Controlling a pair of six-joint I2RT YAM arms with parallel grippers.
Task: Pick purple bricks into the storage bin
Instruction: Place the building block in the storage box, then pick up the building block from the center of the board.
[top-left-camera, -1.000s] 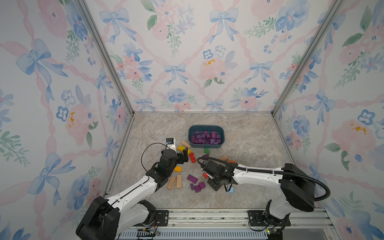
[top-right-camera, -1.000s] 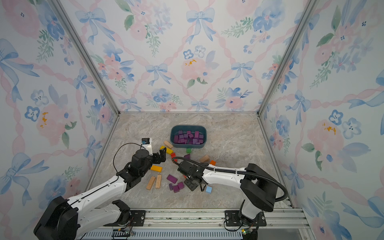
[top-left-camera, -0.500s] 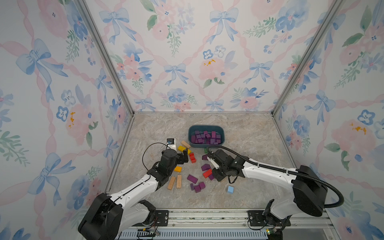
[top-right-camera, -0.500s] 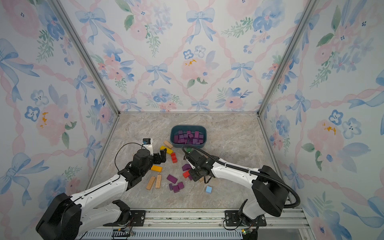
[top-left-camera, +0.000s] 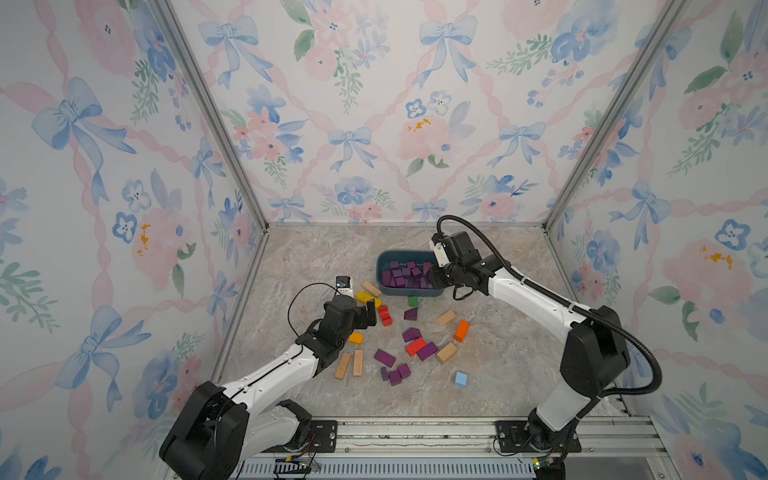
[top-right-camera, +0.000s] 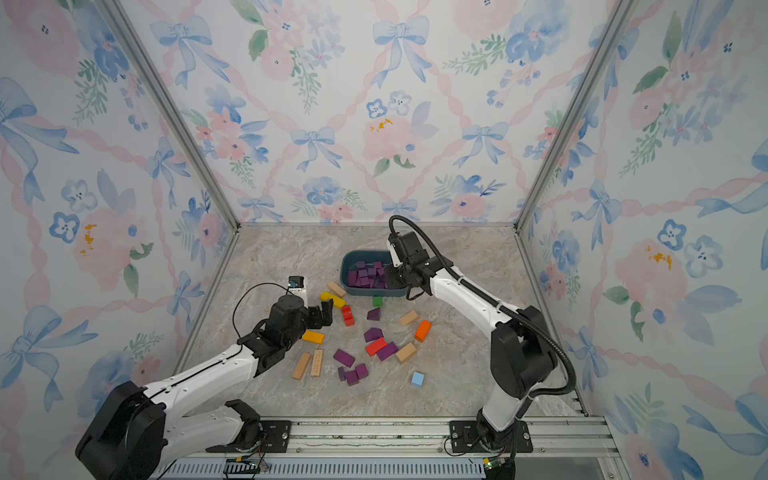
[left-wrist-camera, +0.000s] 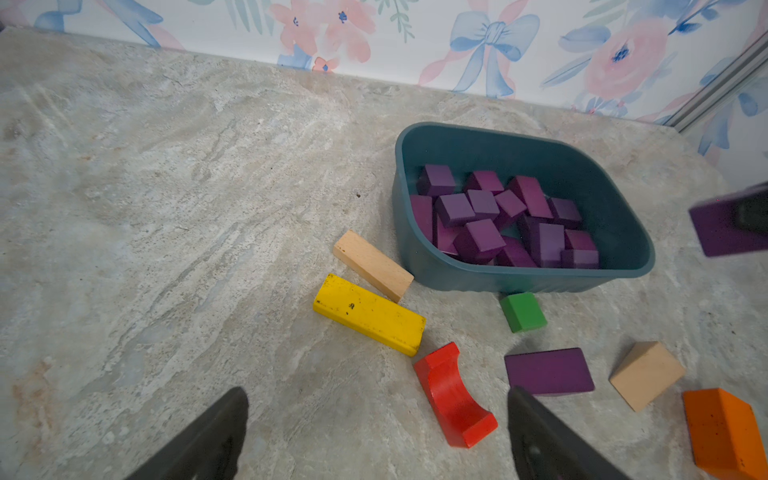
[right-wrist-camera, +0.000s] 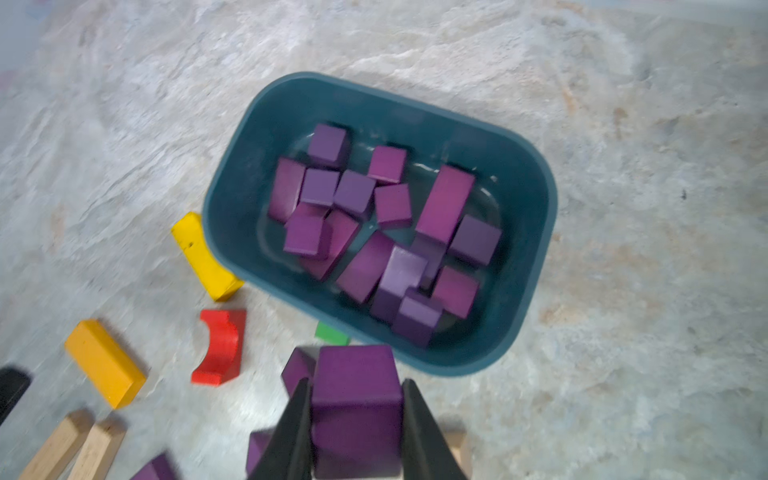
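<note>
The storage bin (top-left-camera: 380, 272) (top-right-camera: 345, 276) stands at the back middle of the table with several purple bricks (top-left-camera: 405, 276) piled inside. My right gripper (top-left-camera: 434, 277) (right-wrist-camera: 357, 384) hangs over the bin's right end, shut on a purple brick (right-wrist-camera: 357, 399), which also shows at the edge of the left wrist view (left-wrist-camera: 723, 230). More purple bricks (top-left-camera: 411, 333) (top-right-camera: 345, 357) lie loose across the middle and front of the table. My left gripper (top-left-camera: 370, 313) (left-wrist-camera: 378, 395) stands open low over the table, left of the bin. Nothing is gripped there, and a purple brick (left-wrist-camera: 548, 371) lies just beyond one finger.
A red arch block (left-wrist-camera: 453, 395), a yellow bar (left-wrist-camera: 368, 313), a tan bar (left-wrist-camera: 372, 266) and a green block (left-wrist-camera: 523, 311) lie in front of the bin. Orange (top-left-camera: 462, 330), tan (top-left-camera: 446, 352) and light blue (top-left-camera: 460, 379) blocks lie towards the right and front.
My right arm has risen from the loose bricks at the table's front and swung back to the bin's right end with the purple brick. The left arm has hardly moved.
</note>
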